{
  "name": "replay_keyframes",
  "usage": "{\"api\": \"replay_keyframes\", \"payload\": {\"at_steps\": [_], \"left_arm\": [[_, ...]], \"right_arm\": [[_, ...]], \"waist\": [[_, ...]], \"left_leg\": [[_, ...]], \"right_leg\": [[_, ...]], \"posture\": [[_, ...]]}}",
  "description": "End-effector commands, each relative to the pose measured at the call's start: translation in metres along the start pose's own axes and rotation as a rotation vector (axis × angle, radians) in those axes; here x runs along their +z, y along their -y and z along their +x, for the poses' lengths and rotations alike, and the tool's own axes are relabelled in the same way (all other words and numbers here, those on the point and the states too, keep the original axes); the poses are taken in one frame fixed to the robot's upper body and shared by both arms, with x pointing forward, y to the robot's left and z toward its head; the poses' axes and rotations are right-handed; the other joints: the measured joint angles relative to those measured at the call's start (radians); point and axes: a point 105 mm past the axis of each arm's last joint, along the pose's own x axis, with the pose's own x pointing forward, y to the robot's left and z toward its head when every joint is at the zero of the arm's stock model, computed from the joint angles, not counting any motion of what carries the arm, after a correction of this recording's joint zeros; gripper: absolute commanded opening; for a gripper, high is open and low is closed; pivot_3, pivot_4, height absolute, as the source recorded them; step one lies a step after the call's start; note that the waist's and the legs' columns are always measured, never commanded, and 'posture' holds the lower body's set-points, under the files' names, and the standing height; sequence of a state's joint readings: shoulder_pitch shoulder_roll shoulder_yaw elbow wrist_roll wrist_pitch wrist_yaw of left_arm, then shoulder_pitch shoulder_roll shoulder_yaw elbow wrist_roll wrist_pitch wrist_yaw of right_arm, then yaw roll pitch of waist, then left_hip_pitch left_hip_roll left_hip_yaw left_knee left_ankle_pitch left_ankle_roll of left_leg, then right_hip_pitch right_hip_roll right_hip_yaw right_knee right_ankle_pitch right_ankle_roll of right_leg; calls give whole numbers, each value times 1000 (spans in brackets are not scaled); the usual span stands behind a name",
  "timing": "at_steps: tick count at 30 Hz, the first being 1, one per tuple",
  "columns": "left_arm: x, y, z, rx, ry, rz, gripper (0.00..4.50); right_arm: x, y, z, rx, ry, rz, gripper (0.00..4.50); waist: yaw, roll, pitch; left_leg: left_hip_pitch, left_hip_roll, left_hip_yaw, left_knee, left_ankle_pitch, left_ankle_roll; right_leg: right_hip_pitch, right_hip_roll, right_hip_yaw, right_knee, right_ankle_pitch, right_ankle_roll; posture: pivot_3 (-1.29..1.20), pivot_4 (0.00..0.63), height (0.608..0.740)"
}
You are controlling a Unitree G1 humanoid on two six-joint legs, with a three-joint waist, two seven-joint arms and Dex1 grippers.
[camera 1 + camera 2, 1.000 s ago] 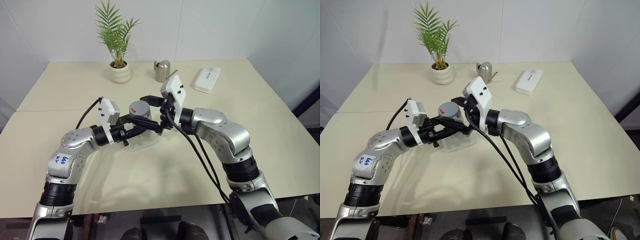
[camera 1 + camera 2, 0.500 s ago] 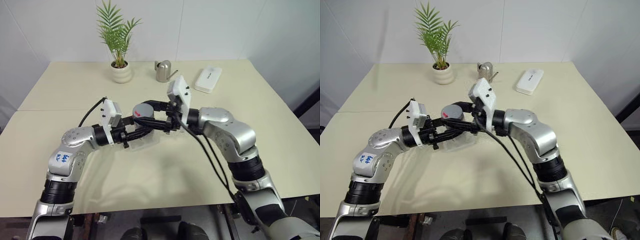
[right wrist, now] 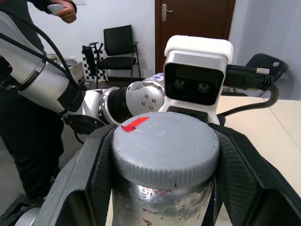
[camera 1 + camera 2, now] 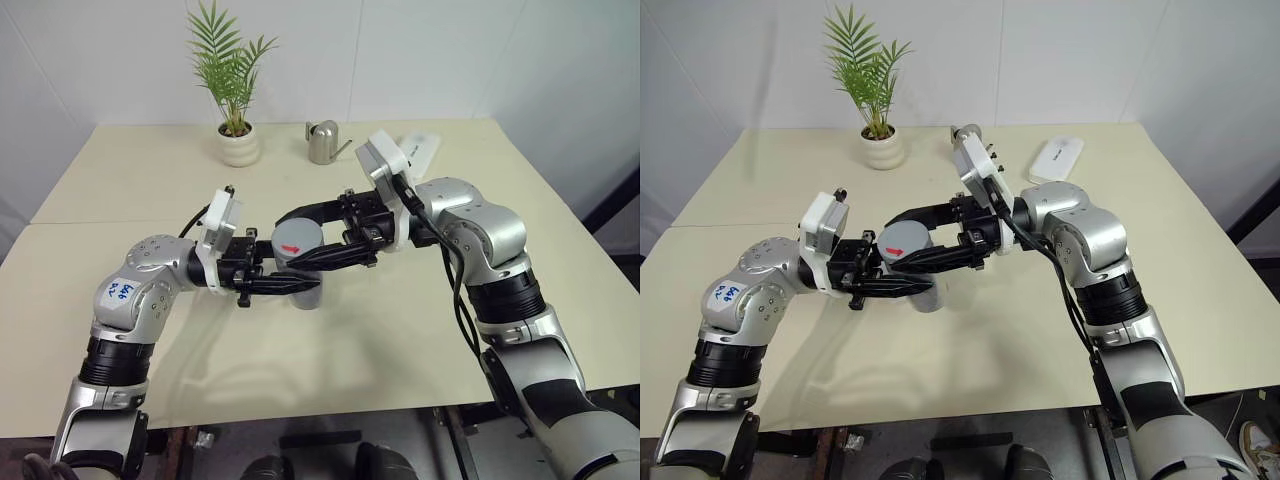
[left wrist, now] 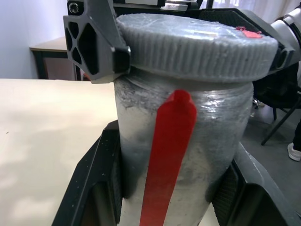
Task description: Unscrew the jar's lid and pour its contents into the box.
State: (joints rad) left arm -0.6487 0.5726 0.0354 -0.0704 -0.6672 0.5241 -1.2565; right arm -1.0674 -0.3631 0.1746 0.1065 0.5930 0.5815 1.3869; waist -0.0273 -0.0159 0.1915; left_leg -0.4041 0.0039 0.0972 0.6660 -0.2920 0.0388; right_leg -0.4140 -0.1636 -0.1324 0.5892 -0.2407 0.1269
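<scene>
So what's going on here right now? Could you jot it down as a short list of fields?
jar: upright, lifted over the table
lid: on the jar, red mark up
left gripper: shut on the jar's body
right gripper: fingers on either side of the lid
behind: potted plant, watering can

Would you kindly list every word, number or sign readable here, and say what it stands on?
Blue handwriting on the left arm's white sticker: looks like "646", with a second line too blurred to read.
Small dark print on the white case: too small to read.
The lid and the jar bear plain red marks, no text.
</scene>
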Motion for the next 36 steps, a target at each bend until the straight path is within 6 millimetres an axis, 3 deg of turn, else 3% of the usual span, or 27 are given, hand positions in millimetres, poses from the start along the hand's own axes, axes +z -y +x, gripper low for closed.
{"api": "replay_keyframes", "payload": {"at_steps": [1, 3, 8, 12, 22, 30, 36], "left_arm": [[3, 0, -9, 34, 1, -6, 1928], [2, -2, -13, 65, -16, -6, 1928], [-2, -9, -22, 151, -39, 14, 1928], [-5, -12, -22, 178, -50, 36, 1928], [-11, -12, -11, 170, -73, 98, 1928], [-10, -9, -11, 180, -51, 110, 1928], [-8, -8, -11, 184, -33, 117, 1928]], "right_arm": [[18, -4, 2, 12, 12, -91, 3969], [19, 2, -4, -60, 19, -134, 4479], [19, 1, -11, -132, 22, -158, 4479], [12, -2, -1, -171, -1, -146, 4479], [-3, 23, 20, -278, -61, -92, 4479], [5, 34, 15, -306, -40, -93, 4479], [5, 44, -6, -356, -52, -107, 4479]], "waist": [[0, 0, 0], [0, 0, 0], [2, 0, 0], [1, 0, 0], [-1, 0, 0], [-1, 0, 0], [0, 0, 0]], "left_leg": [[0, 0, 0, 0, 0, 0], [0, 0, 0, 0, 0, 0], [0, 0, 0, 0, 0, 0], [0, 0, -1, 0, 0, 0], [0, 0, 1, 0, 0, -1], [0, 0, 0, 0, -1, 0], [0, 0, 0, 0, -1, 0]], "right_leg": [[0, 0, 0, 0, 0, 0], [0, 0, 0, 0, 0, 0], [0, 0, 0, 0, 0, 0], [0, 0, 0, 0, 0, 0], [0, -1, 0, 0, 0, 0], [0, 0, 0, 0, 0, 0], [0, 0, 0, 0, 0, 0]], "posture": [[0, 150, 740], [0, 150, 740], [0, 150, 740], [0, 150, 740], [0, 150, 740], [0, 150, 740], [0, 150, 740]]}}
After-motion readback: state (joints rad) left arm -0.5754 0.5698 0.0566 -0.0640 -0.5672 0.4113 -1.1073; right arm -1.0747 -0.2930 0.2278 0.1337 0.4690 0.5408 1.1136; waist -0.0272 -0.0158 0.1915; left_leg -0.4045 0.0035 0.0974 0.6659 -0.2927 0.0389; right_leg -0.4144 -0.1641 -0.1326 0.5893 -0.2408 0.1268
